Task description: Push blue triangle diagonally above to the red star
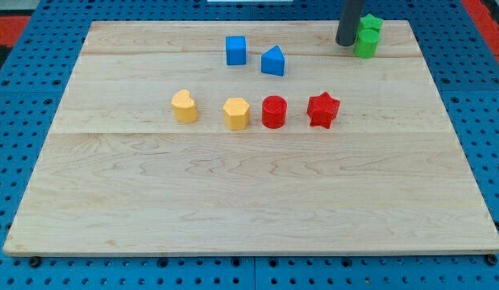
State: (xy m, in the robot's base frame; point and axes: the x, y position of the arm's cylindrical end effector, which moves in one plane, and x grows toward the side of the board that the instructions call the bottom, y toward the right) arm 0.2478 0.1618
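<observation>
The blue triangle [273,61] sits near the view's top, just right of a blue cube [235,50]. The red star [322,109] lies lower and to the right of the triangle, at the right end of a row of blocks. My tip [346,43] is at the view's top right, touching or almost touching the left side of the green blocks [367,35]. It is well to the right of the blue triangle and above the red star.
A row across the middle holds a yellow heart [184,105], a yellow hexagon [236,113] and a red cylinder [274,111], left of the star. The wooden board [249,201] lies on a blue pegged surface.
</observation>
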